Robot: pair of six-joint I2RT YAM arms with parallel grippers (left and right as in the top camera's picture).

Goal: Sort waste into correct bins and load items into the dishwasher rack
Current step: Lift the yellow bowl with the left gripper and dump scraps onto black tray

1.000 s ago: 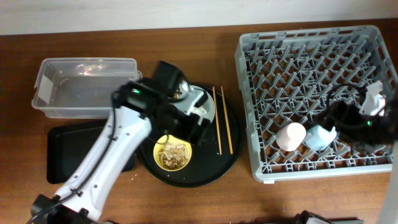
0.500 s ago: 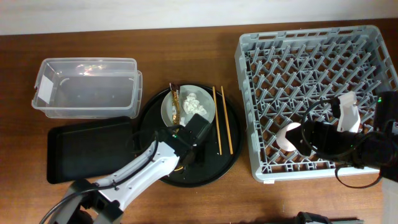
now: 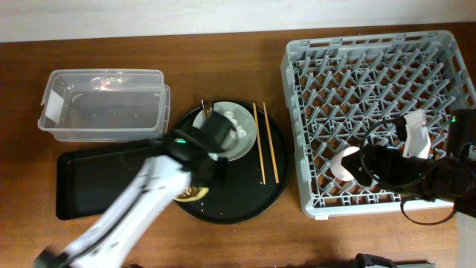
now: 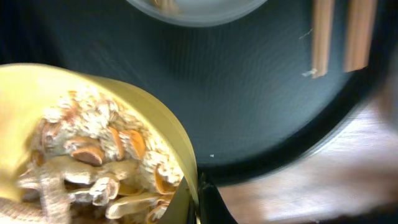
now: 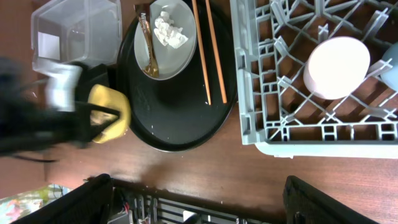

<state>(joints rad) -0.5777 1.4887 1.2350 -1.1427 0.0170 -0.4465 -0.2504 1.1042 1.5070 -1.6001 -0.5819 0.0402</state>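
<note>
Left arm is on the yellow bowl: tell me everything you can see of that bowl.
The yellow bowl is round, smooth and thin-walled, plastic by the look, and heaped with brownish crumbly food scraps. The left gripper pinches its rim. In the right wrist view it is at the left edge of the round black tray, seemingly tipped; whether it is lifted clear I cannot tell. Overhead, the arm hides most of it.

Bright, even light — left arm (image 3: 135,197) motion-blurred.
</note>
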